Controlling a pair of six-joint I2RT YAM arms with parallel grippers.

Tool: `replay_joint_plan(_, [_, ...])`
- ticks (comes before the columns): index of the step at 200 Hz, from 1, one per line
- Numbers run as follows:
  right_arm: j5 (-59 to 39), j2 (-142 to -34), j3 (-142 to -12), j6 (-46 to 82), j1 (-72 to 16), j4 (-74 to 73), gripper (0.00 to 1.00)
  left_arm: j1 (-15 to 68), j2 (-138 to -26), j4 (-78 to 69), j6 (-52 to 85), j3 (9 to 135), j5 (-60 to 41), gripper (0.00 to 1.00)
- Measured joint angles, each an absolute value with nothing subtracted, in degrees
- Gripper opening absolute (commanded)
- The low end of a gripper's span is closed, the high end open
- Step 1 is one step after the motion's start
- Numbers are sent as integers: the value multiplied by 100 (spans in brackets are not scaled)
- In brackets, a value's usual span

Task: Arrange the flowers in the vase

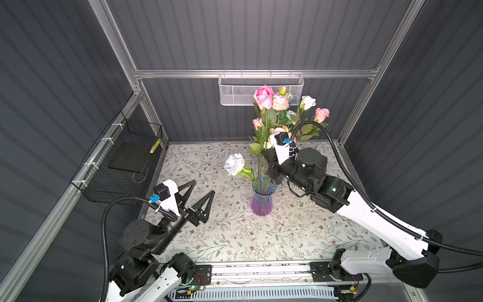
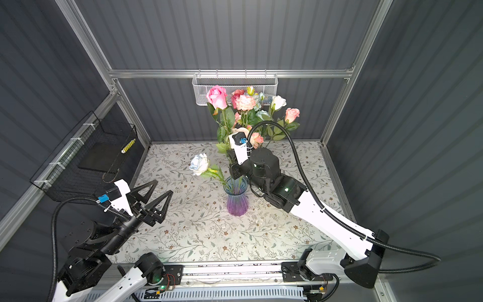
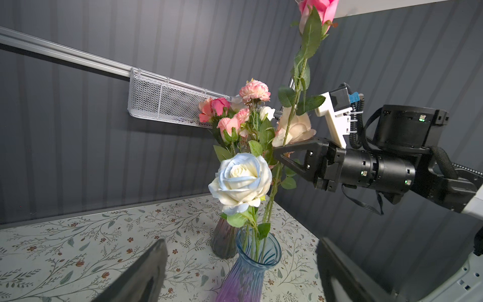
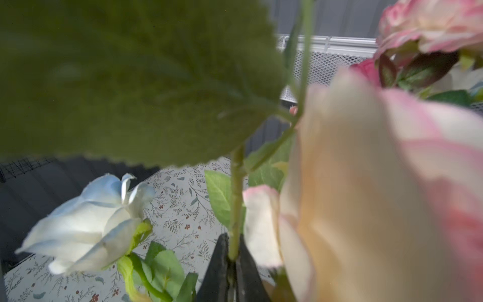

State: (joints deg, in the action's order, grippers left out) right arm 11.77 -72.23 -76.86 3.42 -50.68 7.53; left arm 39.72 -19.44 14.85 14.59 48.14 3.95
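Over the mouth of the blue-and-purple vase (image 1: 262,198), mid-worktop (image 1: 235,240), the tall pink rose (image 1: 263,97) is held by its stem (image 4: 236,198). The right hand (image 3: 278,154) is pinched shut on it; in the right wrist view the green stem can be seen squeezed between the two dark fingers.

The long axis is what matters here. The stem is stood close to upright, leaning a touch, with the bloom way up above the hand. The lower end looks to be run down into the vase, next to the white-blue rose (image 3: 241,180) that's flopped out over the left of the rim. The hand is set on the stem from the right, roughly level, so it's crossed at near a right angle a bit above the rim.

The left hand (image 1: 203,187) is parked wide open with nothing in it, high over the worktop and well apart to the left of the vase, so the right is clearly the nearer one. Most of the other flowers (image 3: 235,117) are bunched in a darker vase (image 3: 224,240) just behind.

Probably only a letting-go is called for, though a lean toward that back bunch could be expected once the stem is freed.
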Motion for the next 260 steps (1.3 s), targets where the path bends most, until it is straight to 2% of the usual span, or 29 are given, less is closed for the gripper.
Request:
replay_joint_plan(14, [1160,-7168,-7546,491,-5085,792,29,3972,-1846,1490,1461,4709,416,90])
replay_joint_plan(95, [1160,-6702,-7249,947,-5371,1131,54,3972,-1933,1544,1527,4615,432,90])
replay_joint_plan(176, [1179,-5492,-6652,1223,-5555,1551,59,3972,-2429,1435,1577,4589,482,90])
replay_joint_plan(225, [1293,-4729,-6208,1382,-5557,1865,63,3972,-2941,1756,1734,4705,1236,95])
replay_joint_plan(232, [1363,-4576,-6093,1409,-5557,1931,64,3972,-2995,1848,1772,4727,1380,99])
replay_joint_plan(260, [1804,-3881,-5655,1559,-5555,2307,76,3972,-3177,2191,2029,4777,1970,100])
